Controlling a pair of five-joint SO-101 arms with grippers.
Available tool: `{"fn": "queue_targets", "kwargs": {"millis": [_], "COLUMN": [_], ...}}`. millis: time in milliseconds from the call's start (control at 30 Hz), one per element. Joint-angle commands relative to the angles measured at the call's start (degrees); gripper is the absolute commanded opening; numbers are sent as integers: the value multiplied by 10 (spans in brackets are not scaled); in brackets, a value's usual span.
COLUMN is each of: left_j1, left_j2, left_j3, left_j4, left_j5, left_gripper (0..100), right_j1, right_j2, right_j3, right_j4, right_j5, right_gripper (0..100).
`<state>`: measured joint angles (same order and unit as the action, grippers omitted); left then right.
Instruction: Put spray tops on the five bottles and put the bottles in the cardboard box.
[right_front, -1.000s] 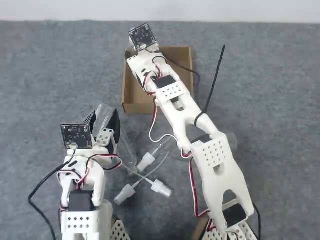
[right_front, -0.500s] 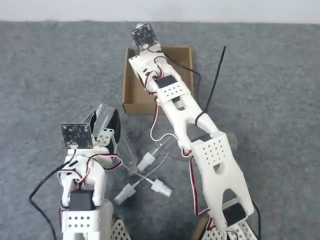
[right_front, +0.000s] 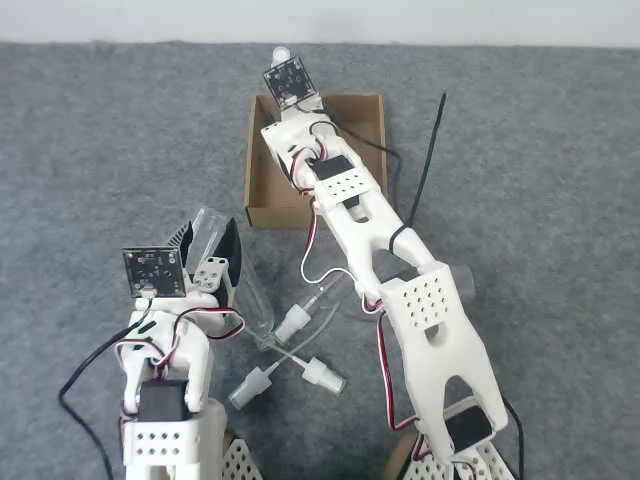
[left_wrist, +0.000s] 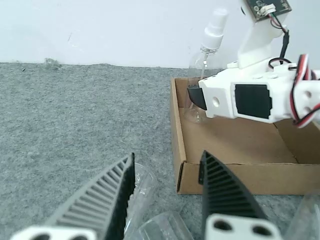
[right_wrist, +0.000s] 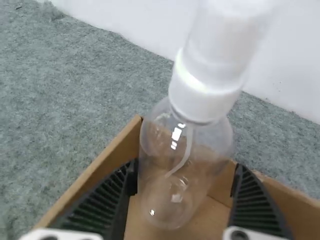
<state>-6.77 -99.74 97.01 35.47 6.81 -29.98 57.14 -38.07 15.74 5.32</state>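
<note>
My right gripper (right_wrist: 182, 200) is opening around a clear bottle with a white spray top (right_wrist: 185, 165). The bottle (left_wrist: 200, 85) stands upright at the far left corner of the cardboard box (right_front: 262, 212), and the spray top (right_front: 280, 52) pokes out beyond the wrist camera. My left gripper (right_front: 208, 248) sits near the table's front left, its jaws above an uncapped clear bottle (right_front: 250, 290) that lies on the carpet. That bottle (left_wrist: 142, 182) touches neither finger (left_wrist: 100, 200).
Three loose spray tops (right_front: 292, 322) (right_front: 250, 385) (right_front: 322, 377) lie between the two arm bases. Another clear bottle (right_front: 462, 283) peeks out beside the right arm. A black cable (right_front: 430, 160) runs right of the box. The box floor (left_wrist: 240, 140) is bare but for the capped bottle.
The right gripper has opened around the capped bottle at the box's far corner. The left arm has stayed still.
</note>
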Motion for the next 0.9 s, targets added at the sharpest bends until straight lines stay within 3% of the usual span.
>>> {"fn": "queue_targets", "kwargs": {"millis": [0, 200, 500, 867], "left_j1": [2, 0, -1, -1], "left_j2": [-8, -8, -8, -7], "left_j3": [-2, -2, -2, -2], "left_j4": [-18, -18, -18, -18], "left_j5": [-5, -5, -5, -5], "left_gripper": [197, 197, 198, 198], "right_j1": [2, 4, 3, 6], "right_j2": [-25, -27, -57, -89], "right_j3": [-25, -25, -29, -35], "right_j4": [3, 7, 95, 179], "right_j5": [-3, -3, -4, -4], "right_gripper": [245, 246, 312, 316]}}
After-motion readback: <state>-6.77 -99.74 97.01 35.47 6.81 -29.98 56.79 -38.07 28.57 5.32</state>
